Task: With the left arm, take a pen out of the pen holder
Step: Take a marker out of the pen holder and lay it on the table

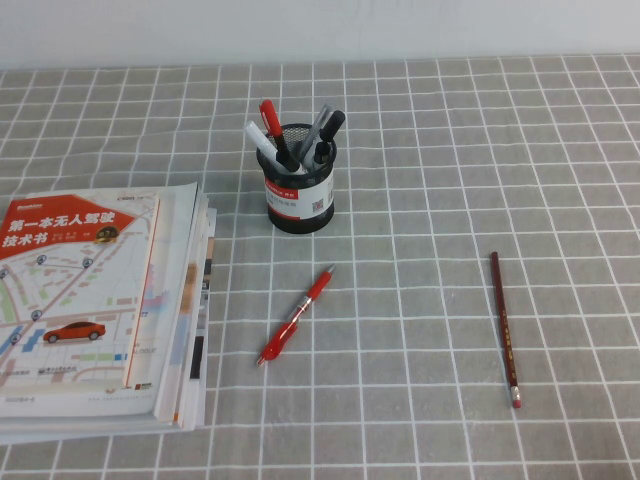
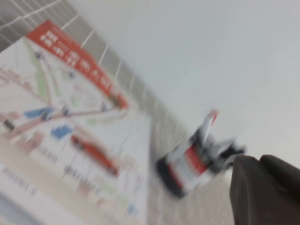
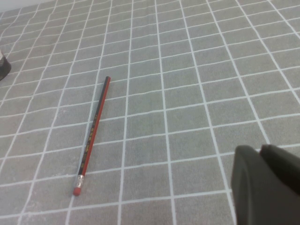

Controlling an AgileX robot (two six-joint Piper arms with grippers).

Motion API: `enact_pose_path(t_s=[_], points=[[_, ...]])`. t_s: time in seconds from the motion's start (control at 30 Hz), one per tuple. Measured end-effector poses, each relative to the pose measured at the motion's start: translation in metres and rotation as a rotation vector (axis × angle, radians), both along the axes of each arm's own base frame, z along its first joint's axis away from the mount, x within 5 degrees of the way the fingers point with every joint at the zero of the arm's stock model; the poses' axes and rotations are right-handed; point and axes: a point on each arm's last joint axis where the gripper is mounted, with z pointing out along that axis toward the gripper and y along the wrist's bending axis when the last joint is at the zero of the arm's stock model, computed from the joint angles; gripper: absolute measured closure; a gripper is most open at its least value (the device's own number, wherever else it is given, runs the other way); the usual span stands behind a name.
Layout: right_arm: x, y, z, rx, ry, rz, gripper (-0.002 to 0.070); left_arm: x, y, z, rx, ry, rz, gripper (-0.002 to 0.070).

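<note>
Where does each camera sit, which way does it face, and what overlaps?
High: raised on robot's side, angled down at grey checked tablecloth; no arm shows.
Left wrist: looks past left gripper across printed booklet stack to black mesh pen holder.
Right wrist: looks past right gripper down at red wooden pencil.
Shared: high view also shows holder, pencil.

The worktop [image 1: 450,150] is covered with a grey cloth, matt and a little rough in its weave, with thin white lines in a grid. The holder [image 1: 296,195] is black metal mesh with a smooth printed label. The pens [image 1: 270,118] in it and the red pen [image 1: 294,318] look like glossy plastic, and the pencil [image 1: 504,325] is wood under a smooth dark red lacquer. The books [image 1: 80,300] are paper, and the top cover is smooth with a soft shine.
</note>
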Motion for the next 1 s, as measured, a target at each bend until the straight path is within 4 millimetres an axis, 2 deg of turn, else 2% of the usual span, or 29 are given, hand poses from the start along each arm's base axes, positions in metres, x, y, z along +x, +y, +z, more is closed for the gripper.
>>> enact_pose_path(t_s=[0.07, 0.23, 0.47, 0.57, 0.67, 0.77, 0.87, 1.0], points=[[0.0, 0.0, 0.0, 0.0, 0.0, 0.0, 0.0689, 0.001, 0.003, 0.005, -0.068, -0.047, 0.037, 0.0678], [0.0, 0.0, 0.0, 0.0, 0.0, 0.0, 0.0689, 0.001, 0.008, 0.011, -0.111, -0.104, 0.084, 0.0678], [0.0, 0.0, 0.0, 0.0, 0.0, 0.0, 0.0689, 0.001, 0.005, 0.008, -0.128, -0.073, 0.061, 0.0678], [0.0, 0.0, 0.0, 0.0, 0.0, 0.0, 0.0689, -0.001, 0.0, 0.012, -0.071, -0.038, 0.0, 0.0678], [0.0, 0.0, 0.0, 0.0, 0.0, 0.0, 0.0689, -0.006, -0.004, 0.038, 0.033, -0.076, -0.052, 0.0678], [0.0, 0.0, 0.0, 0.0, 0.0, 0.0, 0.0689, -0.002, -0.007, 0.067, 0.155, -0.087, -0.081, 0.0678], [0.0, 0.0, 0.0, 0.0, 0.0, 0.0, 0.0689, 0.012, -0.01, 0.092, 0.272, -0.054, -0.114, 0.0678], [0.0, 0.0, 0.0, 0.0, 0.0, 0.0, 0.0689, 0.046, -0.017, 0.117, 0.372, 0.046, -0.179, 0.0678]])
